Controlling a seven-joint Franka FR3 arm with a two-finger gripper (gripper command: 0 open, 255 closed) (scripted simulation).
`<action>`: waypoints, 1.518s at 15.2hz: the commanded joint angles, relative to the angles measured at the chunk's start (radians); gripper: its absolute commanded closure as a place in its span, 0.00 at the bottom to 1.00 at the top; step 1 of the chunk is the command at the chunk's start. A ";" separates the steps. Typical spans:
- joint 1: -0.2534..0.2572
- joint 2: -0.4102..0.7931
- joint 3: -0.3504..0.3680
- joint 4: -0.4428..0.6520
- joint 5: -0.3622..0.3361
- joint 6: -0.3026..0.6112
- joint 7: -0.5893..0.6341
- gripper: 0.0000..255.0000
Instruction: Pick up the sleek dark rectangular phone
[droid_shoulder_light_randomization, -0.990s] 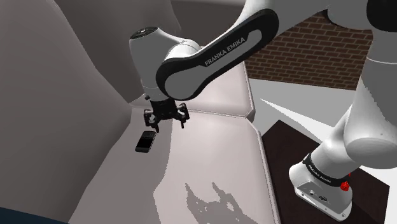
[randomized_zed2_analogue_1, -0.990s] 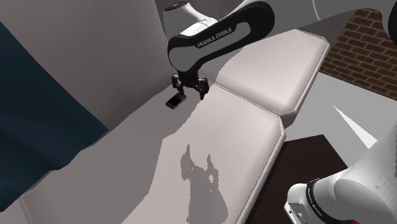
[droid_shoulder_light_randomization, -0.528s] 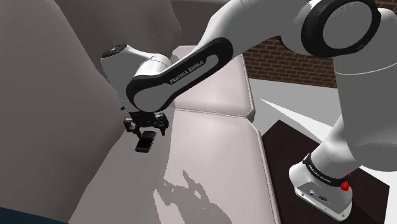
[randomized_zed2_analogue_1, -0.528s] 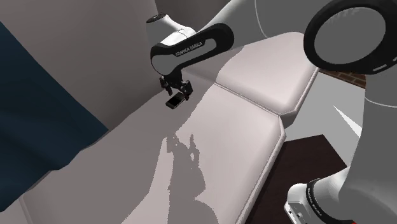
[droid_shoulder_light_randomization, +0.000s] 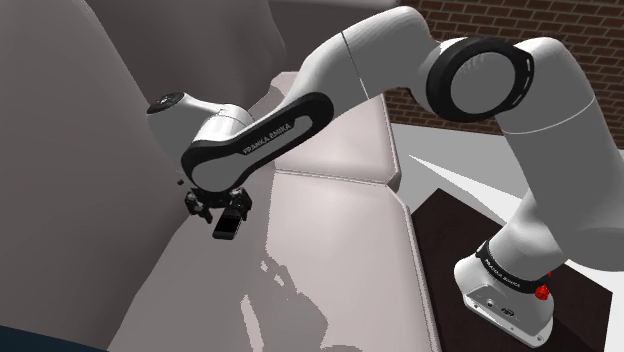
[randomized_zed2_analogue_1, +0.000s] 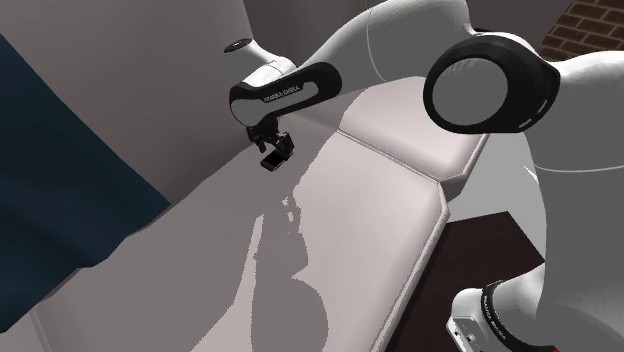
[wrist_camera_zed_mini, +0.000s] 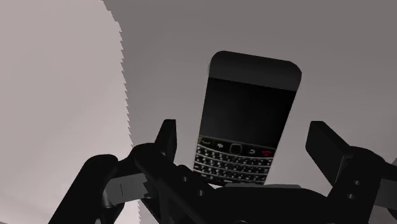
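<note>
Shoulder view: the pincer (droid_shoulder_light_randomization: 222, 206) hangs low over the dark phone (droid_shoulder_light_randomization: 229, 226), which lies on the sofa seat (droid_shoulder_light_randomization: 340, 240) beside the backrest (droid_shoulder_light_randomization: 90, 200), with open cushion to the right. Second exterior view: the seam between cushions runs to the right of the phone. Wrist view: the fingers (wrist_camera_zed_mini: 167, 137) stand apart on either side of the phone's keypad end, touching nothing.

The shoulder view looks down from beside the stand (droid_shoulder_light_randomization: 505, 300) along the sofa seat (droid_shoulder_light_randomization: 340, 240), with its backrest (droid_shoulder_light_randomization: 90, 180) on the left. The second exterior view faces nearly the same way from farther off. Both take in the seat's back edge. The wrist view looks along the gripper (wrist_camera_zed_mini: 245, 143), close over the phone (wrist_camera_zed_mini: 249, 108).
</note>
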 joint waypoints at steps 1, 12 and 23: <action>0.002 0.013 -0.004 -0.004 -0.005 0.017 0.004 0.00; 0.004 0.027 -0.007 -0.002 -0.009 0.028 0.006 1.00; -0.005 -0.041 0.011 0.007 0.014 -0.046 -0.007 1.00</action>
